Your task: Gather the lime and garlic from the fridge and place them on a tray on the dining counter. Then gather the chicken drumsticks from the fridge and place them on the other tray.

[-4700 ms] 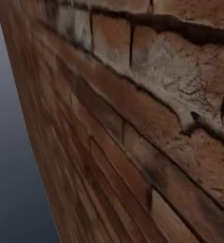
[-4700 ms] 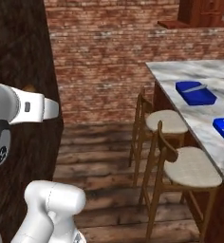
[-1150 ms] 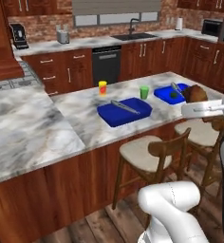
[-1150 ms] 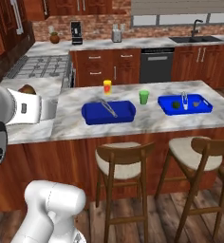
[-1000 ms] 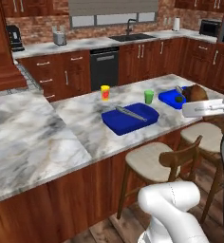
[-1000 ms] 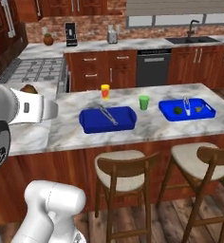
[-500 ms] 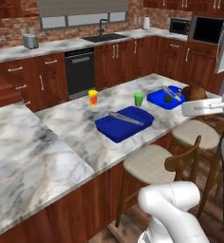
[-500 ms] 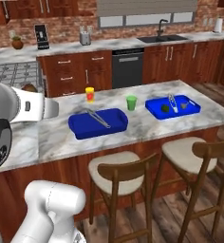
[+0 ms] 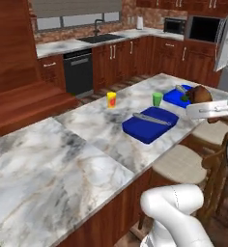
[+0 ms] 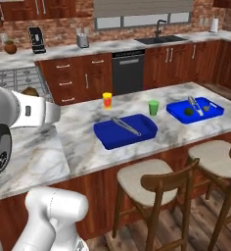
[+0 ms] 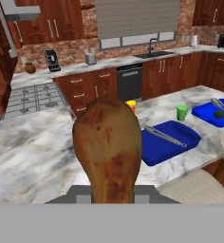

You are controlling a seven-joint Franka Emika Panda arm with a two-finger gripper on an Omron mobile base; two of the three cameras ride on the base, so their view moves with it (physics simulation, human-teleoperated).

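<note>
**Hand view: drumstick clamped, counter and trays ahead**

Hand view shows the gripper (image 11: 113,199) closed on the narrow end of a chicken drumstick (image 11: 107,147), whose thick, rounded, glossy red-brown end rises toward the camera. In the left base view the same drumstick (image 9: 199,94) sits at the tip of the white hand, above the near edge of the dining counter (image 9: 63,149).

Beyond the drumstick lies the counter's marble top, white-grey with brown veins, smooth and flat. Its left stretch, away from the trays, is bare. The near blue tray (image 10: 126,131) is a shallow rectangle with raised rims and rounded corners, lying close to the counter's front edge; a slim metal utensil (image 10: 126,126) lies slantwise in it. Behind that tray stand a yellow cup (image 10: 107,100) and a light green cup (image 10: 153,107), apart from each other and from the tray.

The far blue tray (image 10: 195,110) sits to the right of the near tray, past the green cup. In it lie the lime (image 10: 188,111), small, round and dark green, a small pale item too small to tell, and another metal utensil.

Two wooden stools (image 10: 149,184) with cream cushions and curved backs stand against the counter's front, below the trays. Behind the counter runs an open wood-floor aisle, then dark wooden wall cabinets (image 10: 83,73) with marble tops.
</note>
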